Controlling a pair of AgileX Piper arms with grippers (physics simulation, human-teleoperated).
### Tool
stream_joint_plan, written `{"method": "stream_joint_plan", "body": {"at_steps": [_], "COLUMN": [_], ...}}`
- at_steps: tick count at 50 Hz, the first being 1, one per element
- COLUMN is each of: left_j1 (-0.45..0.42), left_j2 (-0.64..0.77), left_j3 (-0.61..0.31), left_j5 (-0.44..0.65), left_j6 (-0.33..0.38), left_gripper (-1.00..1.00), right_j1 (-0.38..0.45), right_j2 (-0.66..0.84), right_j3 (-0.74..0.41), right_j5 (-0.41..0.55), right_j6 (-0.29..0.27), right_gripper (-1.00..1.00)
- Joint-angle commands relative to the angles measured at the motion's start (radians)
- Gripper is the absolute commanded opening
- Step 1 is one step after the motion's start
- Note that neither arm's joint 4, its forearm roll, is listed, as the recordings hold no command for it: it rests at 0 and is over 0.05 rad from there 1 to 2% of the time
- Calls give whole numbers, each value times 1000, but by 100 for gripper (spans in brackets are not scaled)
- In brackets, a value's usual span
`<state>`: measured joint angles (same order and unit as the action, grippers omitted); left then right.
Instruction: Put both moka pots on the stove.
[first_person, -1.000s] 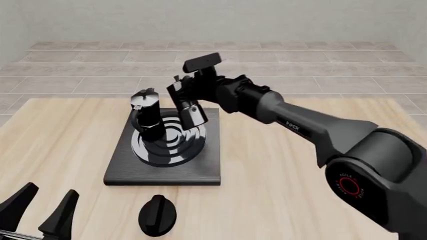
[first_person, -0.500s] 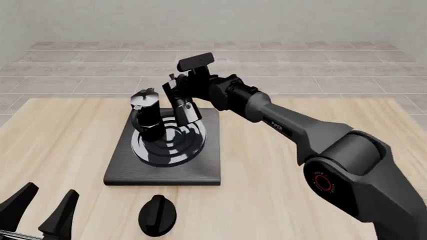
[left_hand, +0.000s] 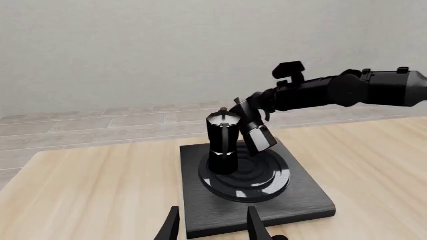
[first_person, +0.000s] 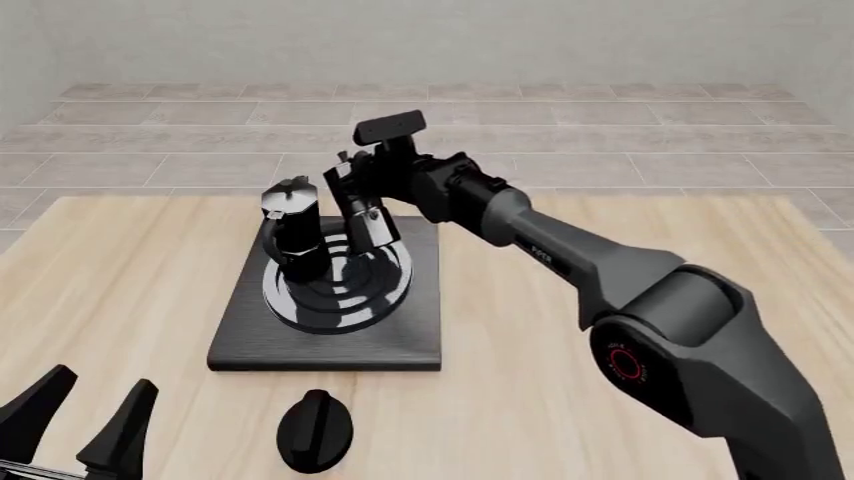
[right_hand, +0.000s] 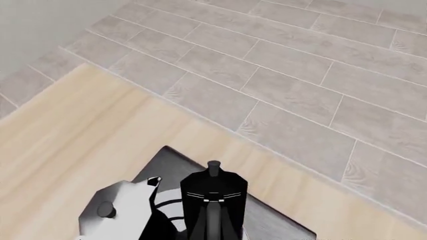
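Observation:
The stove (first_person: 400, 340) is a black slab with a ringed burner (first_person: 334, 295). One moka pot (first_person: 294, 232) stands upright on the burner's left side. My right gripper (first_person: 358, 195) is shut on the second moka pot (first_person: 374, 225) and holds it tilted, just above the burner's far right part, close beside the first pot. The left wrist view shows the upright pot (left_hand: 223, 142), the tilted pot (left_hand: 257, 136) and the stove (left_hand: 300, 200). The right wrist view shows the held pot (right_hand: 213, 200) and the other pot's lid (right_hand: 113, 209). My left gripper (first_person: 83, 430) is open and empty, near the front left.
A flat black round knob (first_person: 318, 430) lies on the wooden table (first_person: 641, 250) in front of the stove. The right arm (first_person: 574, 265) stretches across from the right. A tiled floor lies beyond the table's far edge.
My right gripper has carried the tilted pot a little left and farther back over the burner, closer to the upright pot. The left gripper has not moved.

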<state>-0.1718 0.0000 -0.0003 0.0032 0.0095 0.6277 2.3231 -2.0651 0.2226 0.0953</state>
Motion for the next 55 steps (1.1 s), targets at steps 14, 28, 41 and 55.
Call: {"method": "stream_joint_plan", "body": {"at_steps": [14, 28, 41, 55], "left_j1": [3, 3, 3, 3], "left_j2": [0, 0, 0, 0], "left_j3": [0, 0, 0, 0], "left_j5": [-2, -2, -2, -2], "left_j6": [-2, -2, -2, -2], "left_gripper": [100, 100, 100, 100], "right_j1": [-10, -15, -13, -11], "right_j2": [-58, -134, -194, -240], "right_j3": [178, 338, 481, 594], "right_j5": [-66, -105, -143, -169], "right_j6": [77, 71, 49, 35], "right_gripper": [-100, -100, -100, -100]}}
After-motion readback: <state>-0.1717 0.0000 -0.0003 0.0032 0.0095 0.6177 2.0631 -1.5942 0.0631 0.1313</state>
